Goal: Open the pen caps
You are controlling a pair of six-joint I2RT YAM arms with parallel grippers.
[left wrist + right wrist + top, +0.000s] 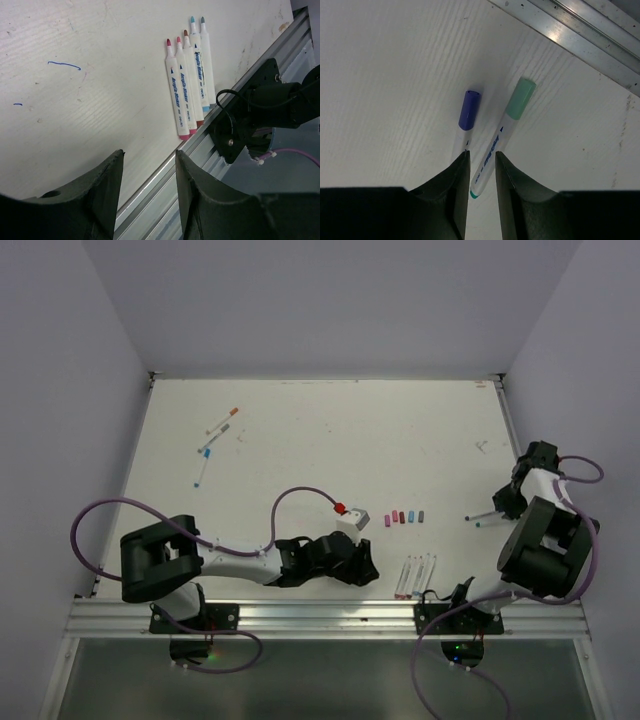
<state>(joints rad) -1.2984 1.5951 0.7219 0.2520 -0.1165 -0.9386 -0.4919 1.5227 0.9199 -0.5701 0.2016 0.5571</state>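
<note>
Mid-frame on the white table [395,75], the right hand [481,156] straddles a white marker pen [493,144] with mint-green cap [520,97] — whether it pinches yet cannot be told — and closing could trap the blue-capped pen [469,110] alongside.

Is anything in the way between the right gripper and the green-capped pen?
Nothing visible does. The green-capped pen lies on the table directly ahead of the right gripper, its tail showing between the open jaws. The purple-capped pen lies alongside, not between.

Five uncapped pens [189,82] lie side by side, upper centre, against the metal rail [272,45]. Left gripper [149,156] at bottom, jaws apart.
</note>
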